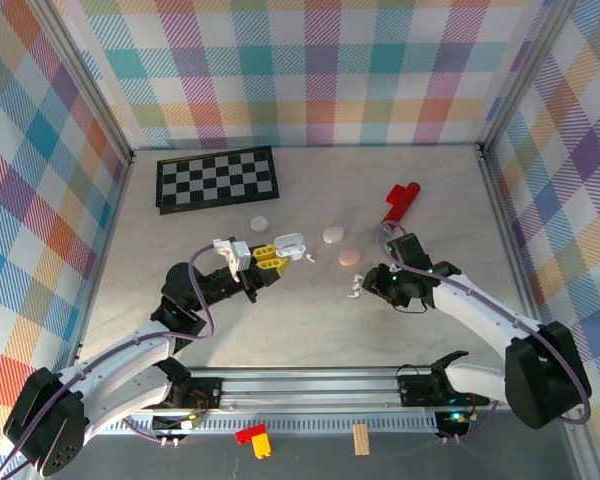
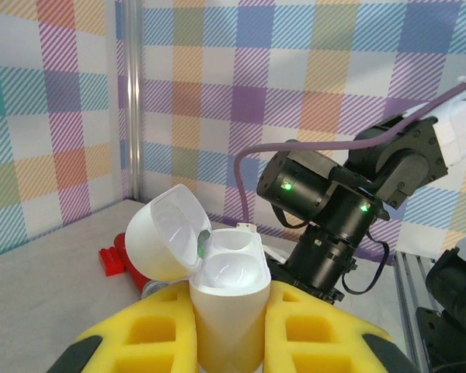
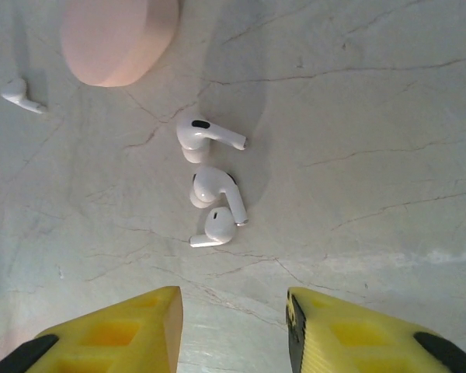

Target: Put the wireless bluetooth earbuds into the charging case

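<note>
Three earbuds (image 3: 210, 186) beneath downward-pointing right fingers (image 3: 116, 330)

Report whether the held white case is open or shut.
Open: the white case has its lid flipped back, exposing both wells.

Seen from the right wrist, bare table (image 3: 373, 155) lies between the right hand (image 3: 233, 305), fingers apart, and the three clustered earbuds (image 3: 211, 183) at its 12 o'clock. A pink case (image 3: 116, 39) sits at the cluster's 11 o'clock and a lone earbud (image 3: 19, 93) at 10, both apart from it. From 1 to 5 o'clock the table is open. From above, the left hand (image 1: 280, 252), clamping the charging case (image 1: 291, 241), stands off at the cluster's 10 o'clock.
</note>
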You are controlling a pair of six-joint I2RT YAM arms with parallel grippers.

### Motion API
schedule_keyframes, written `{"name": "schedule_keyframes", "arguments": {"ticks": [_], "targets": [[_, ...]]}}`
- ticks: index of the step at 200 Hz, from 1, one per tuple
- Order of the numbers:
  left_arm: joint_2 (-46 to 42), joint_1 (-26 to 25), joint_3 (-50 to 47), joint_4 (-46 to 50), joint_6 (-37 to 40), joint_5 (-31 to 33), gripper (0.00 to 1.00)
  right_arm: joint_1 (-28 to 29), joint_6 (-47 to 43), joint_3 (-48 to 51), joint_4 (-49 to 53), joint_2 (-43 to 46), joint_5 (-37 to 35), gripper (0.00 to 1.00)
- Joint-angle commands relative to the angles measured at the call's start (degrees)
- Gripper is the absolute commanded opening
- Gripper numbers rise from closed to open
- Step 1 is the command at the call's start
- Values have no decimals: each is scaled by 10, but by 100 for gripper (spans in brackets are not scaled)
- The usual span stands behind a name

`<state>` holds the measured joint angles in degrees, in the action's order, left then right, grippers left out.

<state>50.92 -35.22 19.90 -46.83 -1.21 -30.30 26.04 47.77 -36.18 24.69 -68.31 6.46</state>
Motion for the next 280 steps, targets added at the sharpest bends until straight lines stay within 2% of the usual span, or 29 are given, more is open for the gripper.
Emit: {"name": "schedule_keyframes", "arguments": {"ticks": [1,52,93,146,280], "targets": [[-9,-7,-13,-51,9,5,9,1,-12,-14,-34,-21,12,38],[-17,-7,-14,-22,30,10,9,1,-128,-92,-38,-151,41,40],[-16,-7,-11,-3,44,17,9,1,-162,-109,-45,-204,42,42],[-23,-7,-13,8,41,10,9,2,-191,-92,-64,-221,54,42],[-47,-7,-17,24,30,0,10,1,-196,-65,-61,-217,70,33]]}}
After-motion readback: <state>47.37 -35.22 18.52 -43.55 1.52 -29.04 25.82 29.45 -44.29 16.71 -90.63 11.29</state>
